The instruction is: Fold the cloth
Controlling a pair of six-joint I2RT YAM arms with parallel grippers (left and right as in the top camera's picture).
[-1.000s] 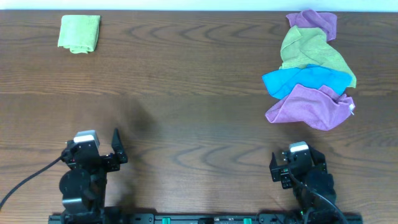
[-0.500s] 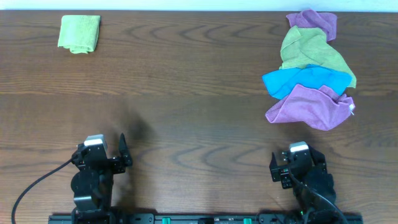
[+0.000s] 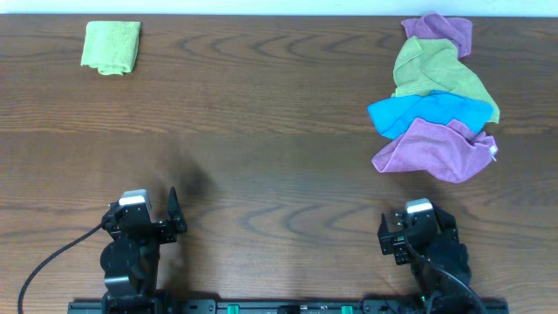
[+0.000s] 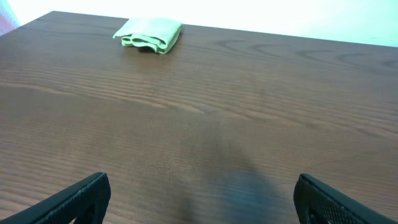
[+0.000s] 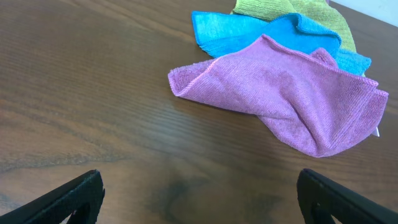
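My left gripper point(image 4: 202, 202) and right gripper point(image 5: 202, 199), tucked low, jaws wide, empty, folded lime-green microfibre cloth point(image 3: 112, 47) well apart.

cloth point(image 3: 111, 46) far left, cloth pile point(image 3: 432, 113) far right

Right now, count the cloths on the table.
5. The folded lime-green cloth lies far left; piled at right: far purple cloth, duller green cloth, blue cloth, near purple cloth. More may be hidden underneath.
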